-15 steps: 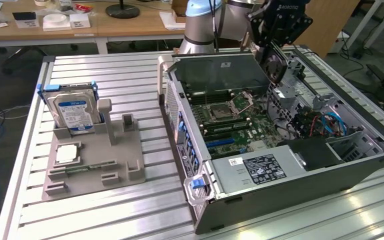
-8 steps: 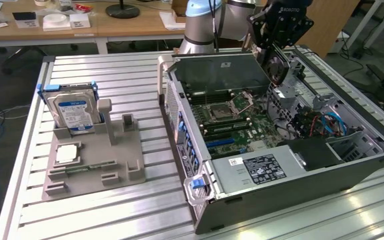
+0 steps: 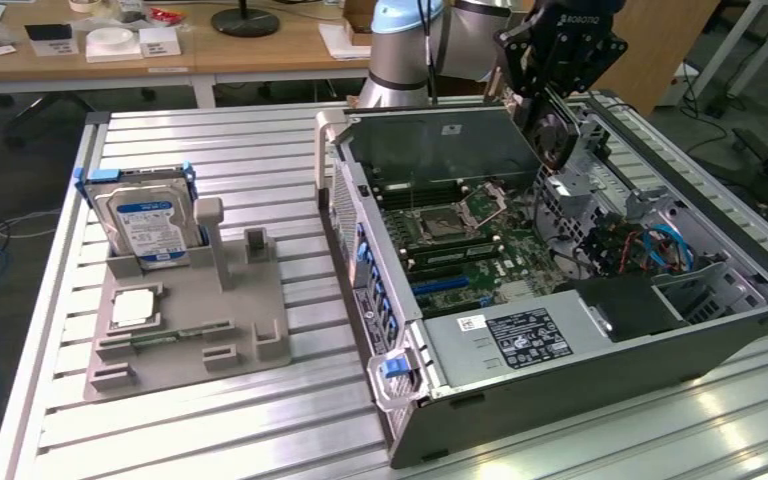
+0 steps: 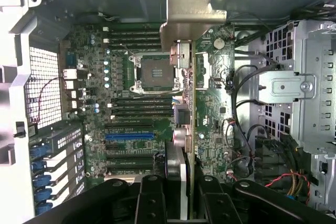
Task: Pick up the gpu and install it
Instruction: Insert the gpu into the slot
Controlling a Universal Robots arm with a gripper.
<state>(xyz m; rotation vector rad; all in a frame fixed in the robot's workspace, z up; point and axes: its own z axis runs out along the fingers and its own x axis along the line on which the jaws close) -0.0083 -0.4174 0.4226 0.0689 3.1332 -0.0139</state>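
Holding the gpu [image 3: 554,138] edge-down, the gripper [image 3: 548,105] has its fingers [image 4: 152,198] partly closed and clamped on the card's two faces. In the exterior view the card hangs over the open case [image 3: 558,400], at one o'clock from the CPU socket [image 3: 444,215] and above the motherboard [image 3: 491,260]. The wrist view shows it edge-on over the board, silver bracket [image 4: 189,17] at its far end. A hard drive [image 3: 151,225] stands in a grey holder [image 3: 184,330] at nine o'clock from the case.
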